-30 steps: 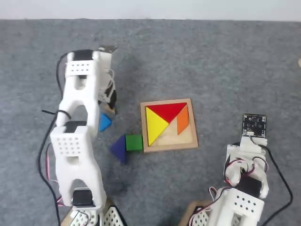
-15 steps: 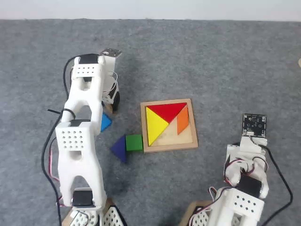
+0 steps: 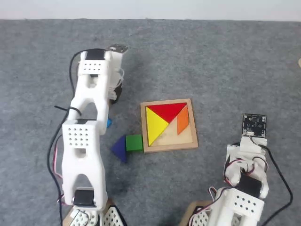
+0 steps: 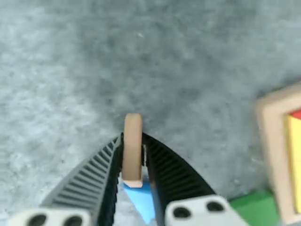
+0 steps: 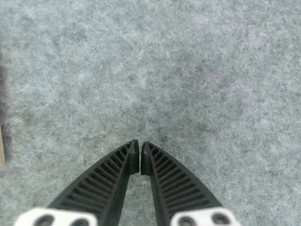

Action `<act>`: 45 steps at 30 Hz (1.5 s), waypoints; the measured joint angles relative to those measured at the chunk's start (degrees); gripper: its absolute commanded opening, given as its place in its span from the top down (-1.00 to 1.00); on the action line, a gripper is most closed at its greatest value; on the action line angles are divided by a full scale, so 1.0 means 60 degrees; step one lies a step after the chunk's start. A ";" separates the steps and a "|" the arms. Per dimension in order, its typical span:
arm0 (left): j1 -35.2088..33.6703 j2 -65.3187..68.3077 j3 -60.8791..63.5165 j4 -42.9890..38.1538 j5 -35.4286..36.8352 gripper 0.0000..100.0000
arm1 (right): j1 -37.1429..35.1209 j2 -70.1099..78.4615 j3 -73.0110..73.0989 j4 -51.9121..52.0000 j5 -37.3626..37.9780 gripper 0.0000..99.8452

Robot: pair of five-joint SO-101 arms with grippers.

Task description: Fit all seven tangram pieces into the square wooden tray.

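blue piece (image 3: 109, 123): mostly covered by the left arm (image 3: 84, 136) in the high view; a small corner is left in sight.
tan piece (image 4: 133, 149): seen edge-on, so its outline cannot be told; its near end shows between the fingers clamped on it.
left gripper (image 4: 133, 141): concealed under its own wrist in the high view.
tray (image 4: 270, 136): blurred and cut off at the edge of the left wrist view.
green piece (image 4: 249, 205): cut off there too.
right arm (image 3: 242, 188): base cut off at the near edge.
wooden sliver (image 5: 1, 150): cut off in the right wrist view; cannot be identified.

Left arm (image 3: 80, 136) overhangs blue piece (image 3: 109, 123); green square (image 3: 134, 142) touches tray (image 3: 193, 127) edge; bare carpet (image 3: 225, 70) beyond tray.
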 measured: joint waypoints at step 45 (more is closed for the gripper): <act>0.5392 -0.3502 0.5480 -0.3106 0.4542 0.71 | 0.0000 0.0000 0.0000 0.0000 0.0000 0.95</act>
